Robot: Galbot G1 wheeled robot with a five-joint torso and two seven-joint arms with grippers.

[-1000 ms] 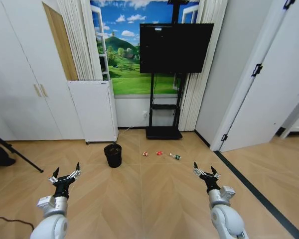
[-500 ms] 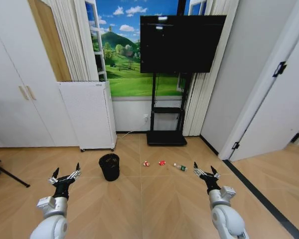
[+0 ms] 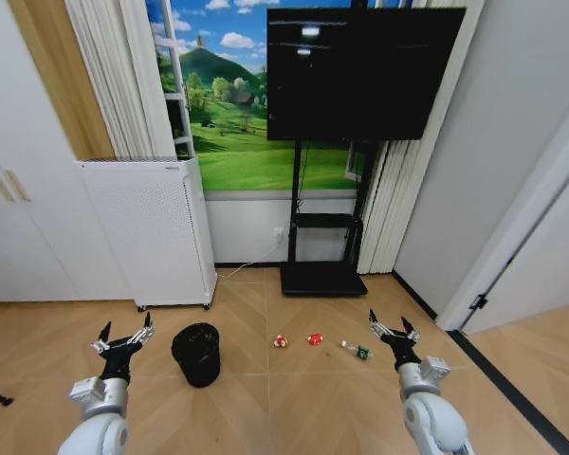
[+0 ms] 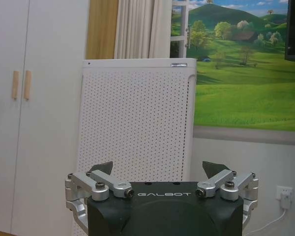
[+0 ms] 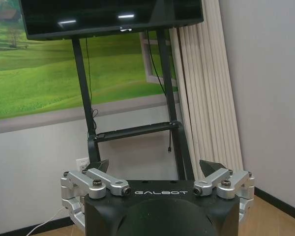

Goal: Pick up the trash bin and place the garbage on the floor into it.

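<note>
Locate the trash bin (image 3: pixel 197 354) in the lower left-centre of the head view, standing upright on the wood floor (image 3: pixel 294 408), just in front of the white perforated appliance (image 3: pixel 152 232). It is a small black cylinder with a black bag liner folded over its round rim. You cannot tell from here whether anything lies inside; the interior reads as dark.

Locate the garbage to the right of the bin, in a loose row in the lower centre of the frame: one red-and-white scrap (image 3: pixel 281 341), a second red scrap (image 3: pixel 315 338), and a small green-and-white bottle (image 3: pixel 357 351) lying on its side. The three pieces are apart from each other and from the bin.

Note the left gripper (image 3: pixel 123 343) at lower left, near the bin but not touching it, its fingers (image 4: pixel 101 169) spread wide and holding nothing. The right gripper (image 3: pixel 392 334) sits at lower right, just beside the bottle in the picture, its fingers (image 5: pixel 210 166) also spread wide and empty.

Expect the bin to be light and fairly stiff, with a loose, slippery liner. Take hold across the rim wall, pinching liner and wall together, not the liner alone. Expect the scraps to be light and crushable; the bottle may roll, so grip it across its body.
</note>
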